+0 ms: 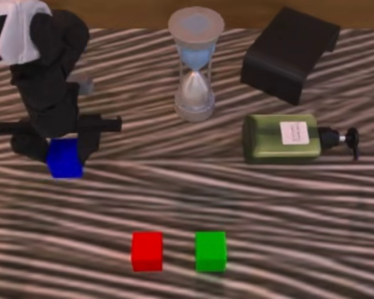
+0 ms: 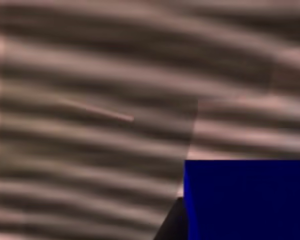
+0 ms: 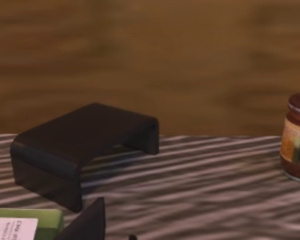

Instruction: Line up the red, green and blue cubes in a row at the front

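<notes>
Top view: left pincer (image 1: pixel 65 146) pinching blue cube (image 1: pixel 65 159) at far left, well behind and left of red cube (image 1: pixel 147 250); green cube (image 1: pixel 210 251) just beside.

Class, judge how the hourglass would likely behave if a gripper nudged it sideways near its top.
The hourglass stands upright, tall on a narrow base, so it would probably tip rather than slide. Its clear bulbs look glassy, likely fragile. Lying down, its round ends might roll.

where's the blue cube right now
In the top view the blue cube sits at the table's left, at the left end effector, behind and left of the red cube.
</notes>
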